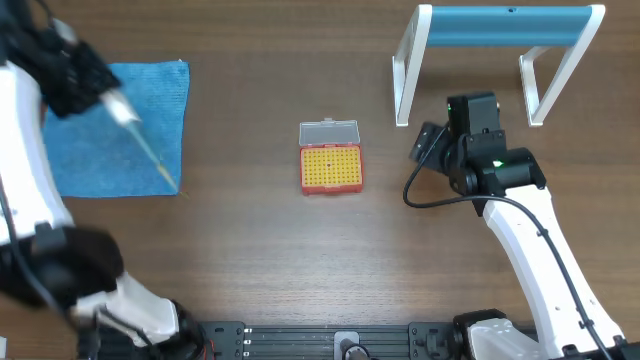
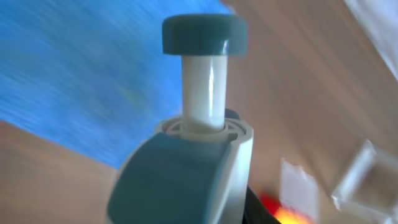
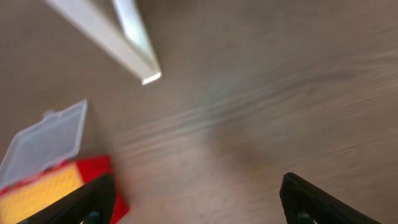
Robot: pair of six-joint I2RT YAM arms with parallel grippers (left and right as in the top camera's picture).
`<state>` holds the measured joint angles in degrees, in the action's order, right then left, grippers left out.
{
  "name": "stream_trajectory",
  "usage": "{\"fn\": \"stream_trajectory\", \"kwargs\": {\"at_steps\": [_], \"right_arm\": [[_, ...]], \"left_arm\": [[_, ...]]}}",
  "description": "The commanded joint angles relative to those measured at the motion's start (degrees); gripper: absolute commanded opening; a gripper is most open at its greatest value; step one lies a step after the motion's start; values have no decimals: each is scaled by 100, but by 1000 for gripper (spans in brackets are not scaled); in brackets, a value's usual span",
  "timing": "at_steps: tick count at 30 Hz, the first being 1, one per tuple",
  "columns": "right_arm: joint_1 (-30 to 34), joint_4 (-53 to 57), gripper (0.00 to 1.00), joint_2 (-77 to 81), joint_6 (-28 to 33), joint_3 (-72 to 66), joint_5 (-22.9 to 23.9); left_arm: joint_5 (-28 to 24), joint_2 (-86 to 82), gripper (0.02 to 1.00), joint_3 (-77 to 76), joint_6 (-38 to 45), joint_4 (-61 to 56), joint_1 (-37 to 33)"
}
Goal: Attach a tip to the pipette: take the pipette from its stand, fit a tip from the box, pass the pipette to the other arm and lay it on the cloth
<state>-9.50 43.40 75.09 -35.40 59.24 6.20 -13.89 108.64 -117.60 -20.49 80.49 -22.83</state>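
Observation:
My left gripper [image 1: 92, 88] hangs over the blue cloth [image 1: 150, 95] at the far left, shut on the pipette [image 1: 135, 130]. The pipette slants down to the right, and its thin yellowish tip [image 1: 168, 178] ends near the cloth's lower right corner. Up close in the left wrist view are the pipette's grey-blue plunger cap [image 2: 204, 34] and body [image 2: 180, 180], with the cloth [image 2: 74, 68] behind. The red tip box [image 1: 331, 168], lid open, sits at the table's middle. My right gripper [image 1: 424, 146] is open with nothing in it, below the stand's left leg; its dark fingers [image 3: 81, 202] spread over bare wood.
The white stand with a blue top bar [image 1: 505, 25] is at the back right, and one leg [image 3: 118, 37] shows near my right gripper. The tip box [image 3: 43, 180] lies just off the right gripper's side. Bare wood table [image 1: 330, 270] spans the front.

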Motion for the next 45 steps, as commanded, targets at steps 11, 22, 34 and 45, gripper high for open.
{"fn": "stream_trajectory", "kwargs": {"at_steps": [11, 22, 34, 45], "right_arm": [[-39, 1930, 858, -35, -879, 166, 1799], [-46, 1937, 858, -26, -1095, 164, 1097], [-90, 1934, 860, -26, -1440, 164, 761], [-90, 1932, 860, -26, -1453, 164, 721]], "left_arm": [[2439, 3171, 25, -2155, 2245, 883, 2], [2975, 3274, 25, -2146, 3064, -885, 181], [1567, 3606, 25, -2083, 4607, -1211, 208], [1447, 3941, 25, -1799, 4192, -1255, 267]]}}
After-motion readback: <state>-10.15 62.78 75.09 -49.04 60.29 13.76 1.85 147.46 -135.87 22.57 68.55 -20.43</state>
